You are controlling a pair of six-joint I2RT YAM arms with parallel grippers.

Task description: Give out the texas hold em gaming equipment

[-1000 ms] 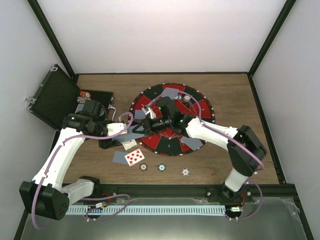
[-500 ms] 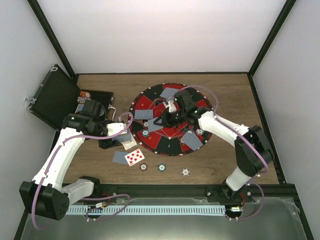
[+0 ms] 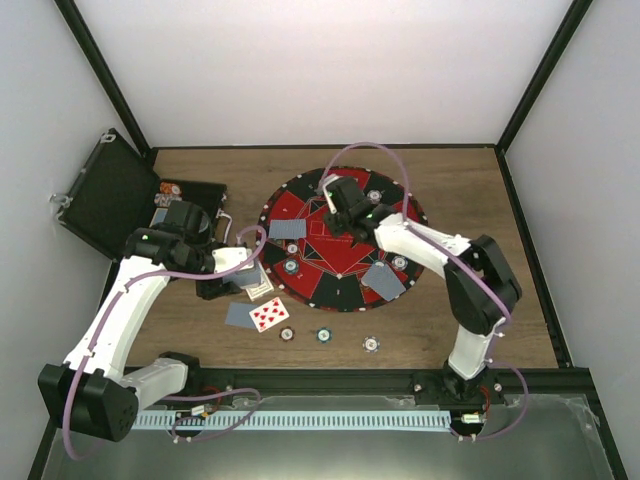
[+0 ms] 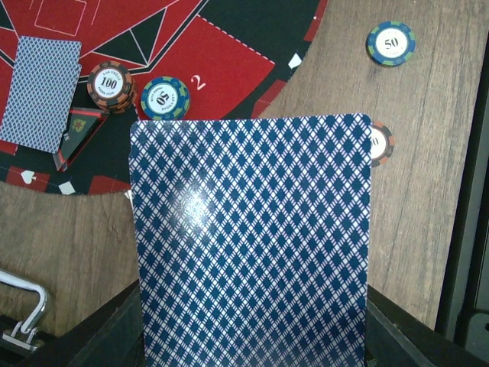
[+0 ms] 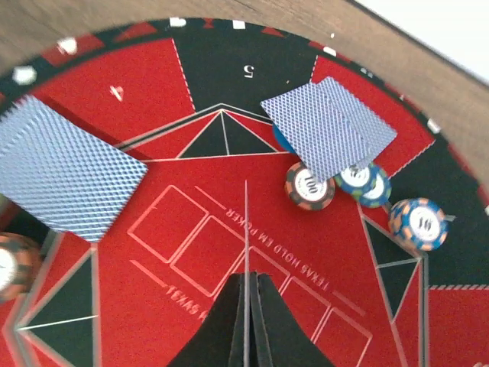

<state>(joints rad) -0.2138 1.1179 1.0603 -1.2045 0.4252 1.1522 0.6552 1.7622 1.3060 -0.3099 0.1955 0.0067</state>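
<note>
Right gripper [image 5: 246, 284] swung away, closed on a card (left gripper [image 3: 243, 276] holds card [image 4: 252, 237]).

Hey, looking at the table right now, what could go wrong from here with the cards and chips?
The card in the left claw covers about a third of its wrist view and part of an orange chip, so it may be laid on chips unseen. The right claw, shut, hangs over the mat near a 100 chip; a sweep could scatter it.

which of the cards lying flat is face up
The red-pipped card on the bare wood beside the mat; the rest show patterned backs.
</note>
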